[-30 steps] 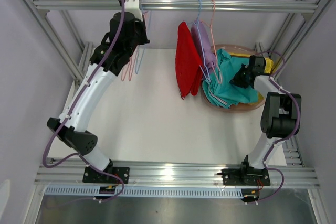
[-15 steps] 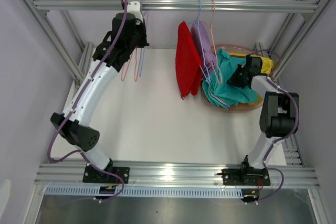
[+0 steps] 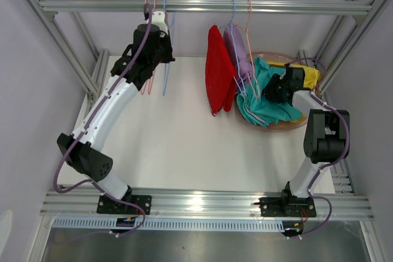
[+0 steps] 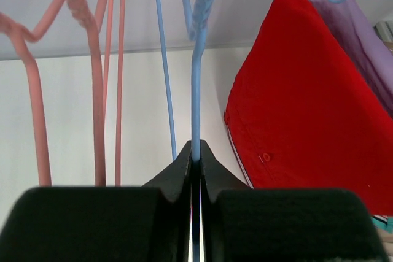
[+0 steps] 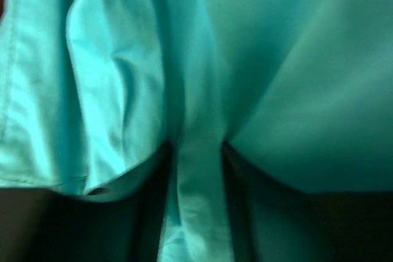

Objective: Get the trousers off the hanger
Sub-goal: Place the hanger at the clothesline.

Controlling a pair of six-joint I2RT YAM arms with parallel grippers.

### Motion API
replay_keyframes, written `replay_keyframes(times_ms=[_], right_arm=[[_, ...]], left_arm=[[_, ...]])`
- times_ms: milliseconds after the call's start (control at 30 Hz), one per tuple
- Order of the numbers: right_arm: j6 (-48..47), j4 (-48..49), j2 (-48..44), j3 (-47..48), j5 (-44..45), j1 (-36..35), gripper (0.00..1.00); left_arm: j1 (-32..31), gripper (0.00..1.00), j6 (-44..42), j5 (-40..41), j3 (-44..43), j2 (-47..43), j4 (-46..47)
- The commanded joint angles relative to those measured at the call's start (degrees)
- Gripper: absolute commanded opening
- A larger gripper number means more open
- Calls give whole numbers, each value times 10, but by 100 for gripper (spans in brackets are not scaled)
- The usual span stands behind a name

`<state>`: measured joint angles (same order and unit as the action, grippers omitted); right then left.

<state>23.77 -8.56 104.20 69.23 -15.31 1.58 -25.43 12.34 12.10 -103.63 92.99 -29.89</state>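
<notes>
Change, top view: left gripper has lowered the empty blue hanger's hook onto the rail; right gripper has edged further into the teal trousers.
Top view, garments: red trousers and lavender trousers hang below the rail; the teal pair drapes into the tub; yellow trousers lie at the tub's far side. No brown pair is visible.
Left wrist view: left gripper is pressed together on the blue hanger wire. Pink hangers hang just beside it; the red trousers are apart to the right.
Right wrist view: right gripper is partly open over the teal trousers, which fill the frame.
Step in hand (judgement): hanging the empty blue hanger back on the rail and letting go of the teal pair in the tub.
Method (judgement): release the teal trousers in the tub; lower the blue hanger gently, so the hook stays on the rail; hold the empty hanger away from the red pair.
</notes>
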Motion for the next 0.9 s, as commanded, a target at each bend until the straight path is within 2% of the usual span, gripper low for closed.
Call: replay_keyframes(times_ms=[0, 133, 267, 300, 400, 500, 567, 600, 667, 800, 867], right_arm=[[-8, -46, -22, -16, -24, -14, 46], [-10, -61, -58, -9, 7, -34, 53], [-8, -83, -80, 11, 25, -33, 57], [-9, -88, -82, 13, 25, -33, 59], [-8, -94, -96, 13, 26, -33, 60], [-7, -98, -111, 6, 24, -34, 60], [-6, -102, -122, 3, 25, -34, 60], [-5, -106, -132, 1, 28, -35, 60], [-6, -112, -147, -1, 29, -35, 61], [-7, -126, -189, -10, 39, -35, 61], [-7, -129, -218, -21, 35, -35, 62]], left_arm=[[4, 8, 16, -23, 12, -34, -31], [3, 24, 25, -28, 29, -76, -32], [-1, 34, 35, -22, 28, -119, -47], [-3, 39, 33, -22, 27, -136, -48], [-16, 45, 27, -12, 24, -170, -54], [-37, 46, 25, -8, 19, -192, -54], [-44, 44, 46, -53, 23, -207, -48], [-44, 39, 52, -77, 26, -209, -36], [-45, 38, 78, -144, 24, -200, -29], [-48, 44, 129, -228, 26, -163, 6], [-63, 44, 145, -243, 32, -137, 40]])
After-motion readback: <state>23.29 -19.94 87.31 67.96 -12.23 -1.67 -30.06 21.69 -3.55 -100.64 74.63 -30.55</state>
